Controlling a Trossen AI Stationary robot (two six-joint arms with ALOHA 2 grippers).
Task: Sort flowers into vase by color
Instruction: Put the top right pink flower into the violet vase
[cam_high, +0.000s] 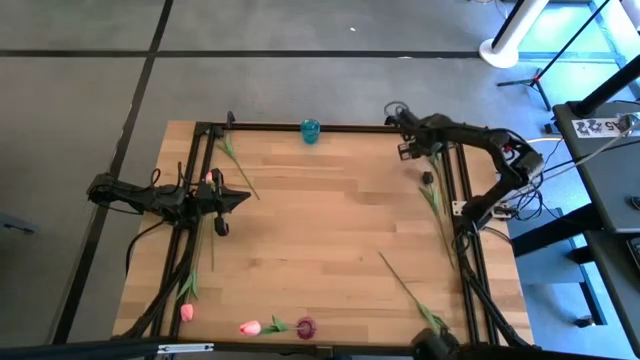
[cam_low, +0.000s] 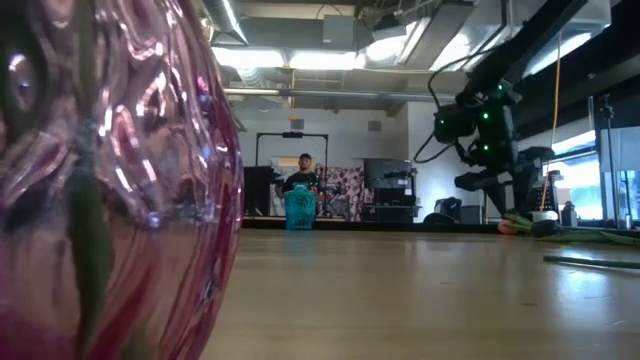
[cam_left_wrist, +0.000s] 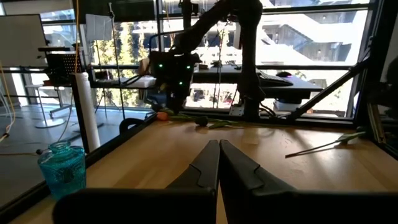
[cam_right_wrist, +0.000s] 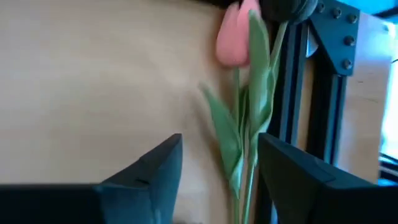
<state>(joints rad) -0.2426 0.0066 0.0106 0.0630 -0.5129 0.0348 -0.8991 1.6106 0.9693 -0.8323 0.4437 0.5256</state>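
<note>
My right gripper (cam_right_wrist: 217, 177) is open and points down near the table's far right corner (cam_high: 418, 150). Between its fingers, nearer one of them, lies a pink-headed flower (cam_right_wrist: 239, 93) with green leaves, flat on the wood beside the black frame rail. A dark flower head (cam_high: 427, 178) lies close by. My left gripper (cam_left_wrist: 219, 158) is shut and hovers at the table's left side (cam_high: 243, 198), holding nothing. A pink glass vase (cam_high: 305, 327) stands at the near edge and fills the left of the low view (cam_low: 110, 180). A teal vase (cam_high: 311, 130) stands at the far edge.
More flowers lie on the table: one near the far left corner (cam_high: 232, 152), a pink one near the left corner (cam_high: 187, 310), a pink one beside the pink vase (cam_high: 250, 327), a long stem near right (cam_high: 405, 285). Black frame rails (cam_high: 462, 200) border the table. A person (cam_low: 305, 172) stands beyond.
</note>
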